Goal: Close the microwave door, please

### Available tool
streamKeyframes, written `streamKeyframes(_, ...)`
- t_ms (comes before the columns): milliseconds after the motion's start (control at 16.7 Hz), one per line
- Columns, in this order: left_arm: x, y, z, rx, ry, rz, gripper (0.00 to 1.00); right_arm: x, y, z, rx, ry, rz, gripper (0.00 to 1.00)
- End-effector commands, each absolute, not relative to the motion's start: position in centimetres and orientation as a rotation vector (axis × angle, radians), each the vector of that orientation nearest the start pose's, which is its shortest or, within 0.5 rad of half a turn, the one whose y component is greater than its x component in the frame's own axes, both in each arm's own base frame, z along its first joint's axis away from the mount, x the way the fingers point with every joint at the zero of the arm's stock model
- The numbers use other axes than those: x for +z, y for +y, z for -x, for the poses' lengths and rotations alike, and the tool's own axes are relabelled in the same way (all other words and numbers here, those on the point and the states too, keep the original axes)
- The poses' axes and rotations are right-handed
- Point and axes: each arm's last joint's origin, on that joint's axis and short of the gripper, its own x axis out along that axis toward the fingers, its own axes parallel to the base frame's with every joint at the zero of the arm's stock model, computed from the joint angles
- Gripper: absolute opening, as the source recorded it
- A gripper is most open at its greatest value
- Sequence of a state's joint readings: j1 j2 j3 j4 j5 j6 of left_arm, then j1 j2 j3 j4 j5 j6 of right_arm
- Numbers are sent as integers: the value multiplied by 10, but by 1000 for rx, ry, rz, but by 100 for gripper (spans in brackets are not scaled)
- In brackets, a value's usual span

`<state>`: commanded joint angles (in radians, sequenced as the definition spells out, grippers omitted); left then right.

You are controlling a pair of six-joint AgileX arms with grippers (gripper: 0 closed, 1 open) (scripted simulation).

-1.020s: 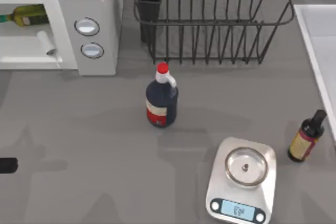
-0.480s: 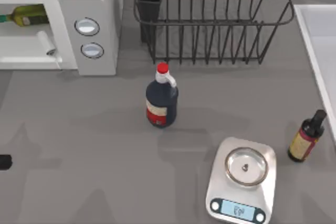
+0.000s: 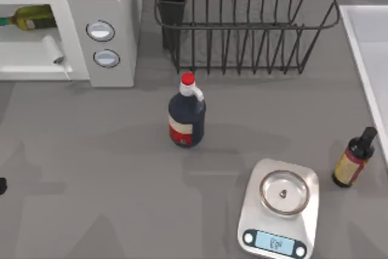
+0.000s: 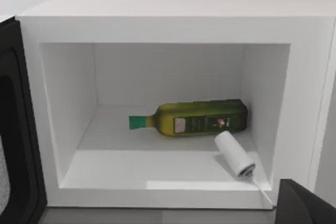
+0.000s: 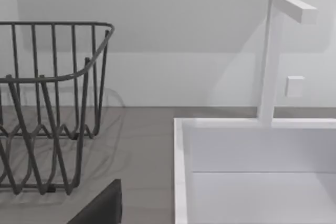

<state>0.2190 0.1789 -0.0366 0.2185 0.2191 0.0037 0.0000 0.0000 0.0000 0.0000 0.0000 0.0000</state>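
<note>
Left gripper (image 3: pixel 2 185) sits at the far left edge of the top view, low on the table; whether its fingers are open or closed cannot be told.
At the upper left of the top view, the microwave (image 3: pixel 103 4) stands open, its dark-lined microwave door (image 4: pixel 16 129) swung out at the left edge of the left wrist view, a green bottle (image 4: pixel 194 118) lying inside beside a white roller (image 4: pixel 234 153).

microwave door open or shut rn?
Open. The left wrist view looks straight into the microwave cavity, where a green bottle lies on its side; the microwave door is swung aside at the opening's edge.
</note>
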Motion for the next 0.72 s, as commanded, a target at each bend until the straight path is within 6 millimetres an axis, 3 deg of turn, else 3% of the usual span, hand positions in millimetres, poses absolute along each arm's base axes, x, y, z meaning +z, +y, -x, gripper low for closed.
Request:
streamKeyframes(540, 143, 14, -107, 0, -4, -2, 0, 160, -1, -106, 0, 0, 0, 100)
streamKeyframes(720, 149, 14, -107, 5, -15, -4, 0, 160, -1, -106, 0, 0, 0, 100)
